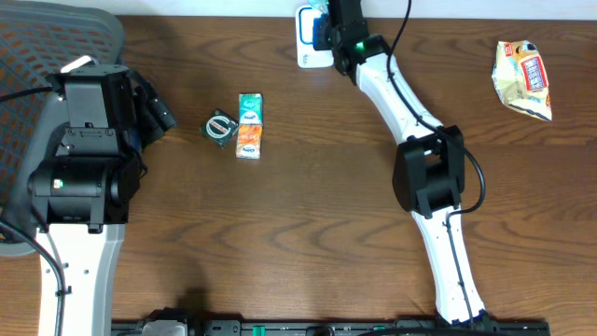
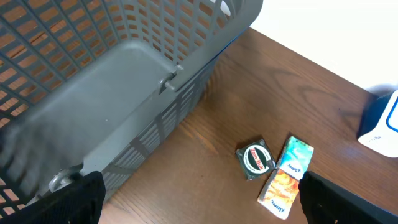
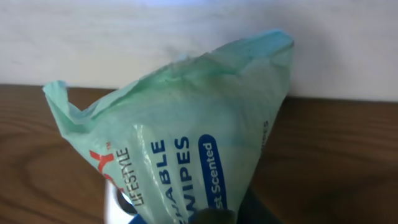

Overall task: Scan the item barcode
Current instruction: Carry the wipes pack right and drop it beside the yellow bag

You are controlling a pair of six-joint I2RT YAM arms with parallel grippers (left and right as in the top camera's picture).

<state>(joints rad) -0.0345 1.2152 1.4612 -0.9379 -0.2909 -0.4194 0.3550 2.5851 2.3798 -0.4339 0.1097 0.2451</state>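
My right gripper (image 1: 328, 30) is stretched to the far edge of the table, shut on a pale green pack of wipes (image 3: 186, 143). The pack fills the right wrist view, with blue and grey lettering facing the camera. It hangs right over the white and blue scanner (image 1: 305, 51), a corner of which shows below the pack (image 3: 115, 202). My left gripper (image 2: 205, 208) stands open above bare wood beside the basket, with nothing between its black fingers (image 2: 71, 199).
A grey mesh basket (image 2: 124, 81) fills the left side (image 1: 37, 56). A square green packet (image 1: 220, 127) and a teal and orange tissue pack (image 1: 248, 126) lie mid-table. A crumpled snack bag (image 1: 524, 79) lies far right.
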